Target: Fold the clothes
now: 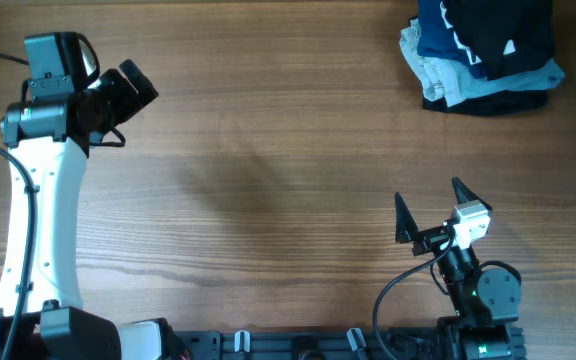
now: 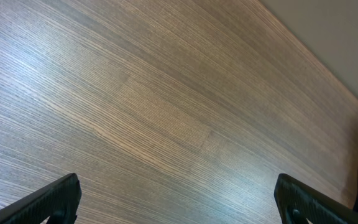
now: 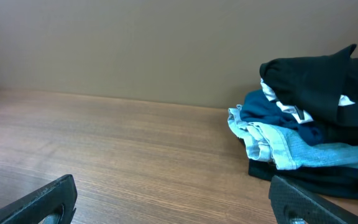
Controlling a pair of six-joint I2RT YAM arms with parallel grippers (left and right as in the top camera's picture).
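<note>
Both hands are spread wide and holding nothing: the left hand [image 2: 176, 196] hovers over the wooden worktop [image 1: 268, 170] at the far left, and the right hand [image 1: 431, 203] sits near the front edge on the right. The black polo shirt [image 1: 513, 30] lies crumpled on top of a heap in the far right corner, over a navy garment [image 1: 436, 25] and pale blue garments [image 1: 468, 85], well apart from both hands.

Matt wood-grain table [image 1: 268, 150], soft cloth pile [image 1: 483, 50]
</note>
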